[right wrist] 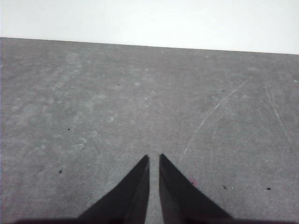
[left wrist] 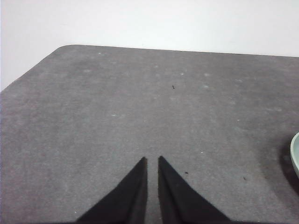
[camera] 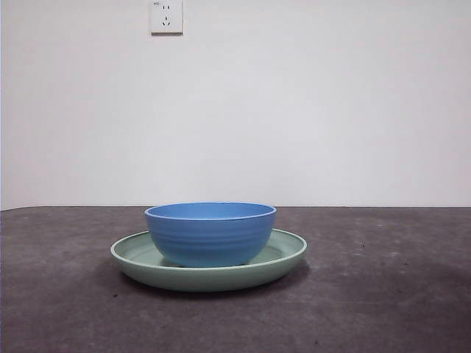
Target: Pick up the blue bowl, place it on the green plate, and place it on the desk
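The blue bowl (camera: 210,234) hides the green plate's (camera: 283,259) middle; both arms' fingers clenched, empty.

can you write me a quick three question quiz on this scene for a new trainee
1. True or false: the blue bowl sits inside the green plate.
2. What is the left gripper holding? A) the bowl B) the plate C) nothing
3. Fill in: on the wall above the desk, the front view shows a white ____.

Key
1. True. The bowl rests upright in the plate.
2. C. Its jaws are nearly together over bare desk, as are those of the right gripper.
3. Socket.
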